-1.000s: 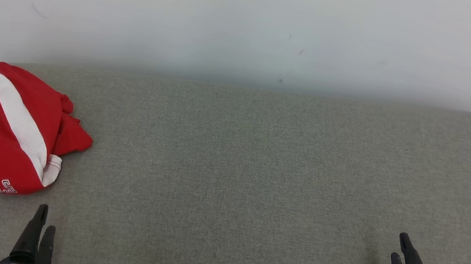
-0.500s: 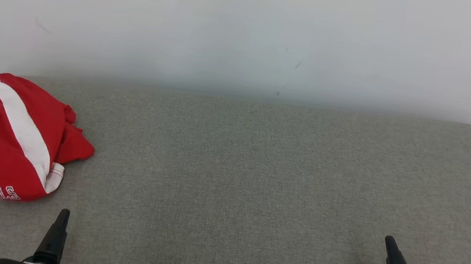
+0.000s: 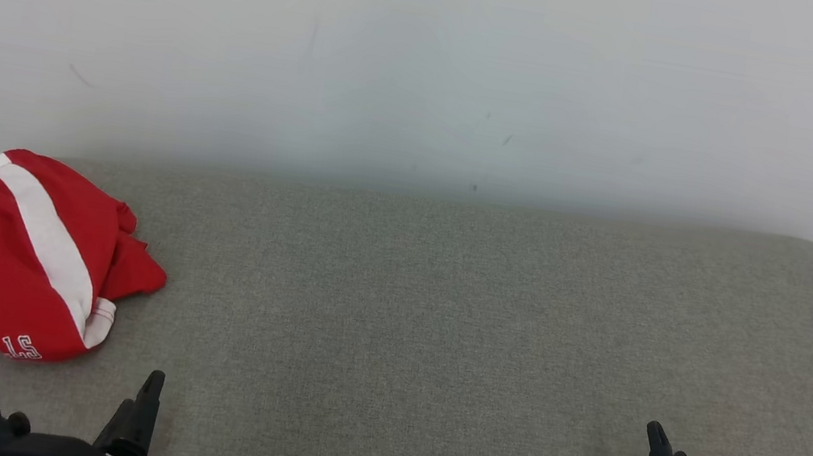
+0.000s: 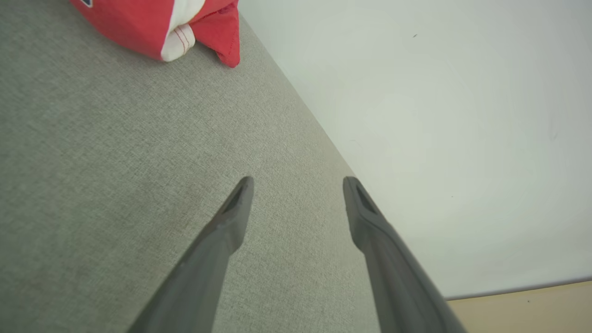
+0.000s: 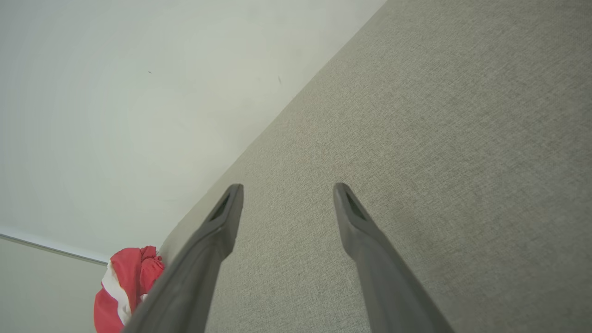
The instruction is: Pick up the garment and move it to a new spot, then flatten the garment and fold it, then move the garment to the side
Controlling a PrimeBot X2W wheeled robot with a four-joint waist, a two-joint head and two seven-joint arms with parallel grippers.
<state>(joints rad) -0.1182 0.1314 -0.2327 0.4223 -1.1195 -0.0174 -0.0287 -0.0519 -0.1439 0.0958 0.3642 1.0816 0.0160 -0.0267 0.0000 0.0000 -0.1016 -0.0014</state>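
Fingers of the left gripper (image 4: 298, 185) stand spread with nothing between them, above bare grey cushion (image 3: 439, 331). The right gripper (image 5: 286, 192) is equally open and empty, well apart at the other end. Over the last second both wrists have rolled partway. In the head view the left gripper has slid rightward, a little away from the red-and-white garment (image 3: 17, 264). That garment lies crumpled at the cushion's left edge, near the wall (image 3: 433, 61), with nothing touching it. So the pick-up looks not yet begun, and the left arm seems the likelier one to reach. Everything sits lower in the head view than before — the camera tipped up, the garment did not move.
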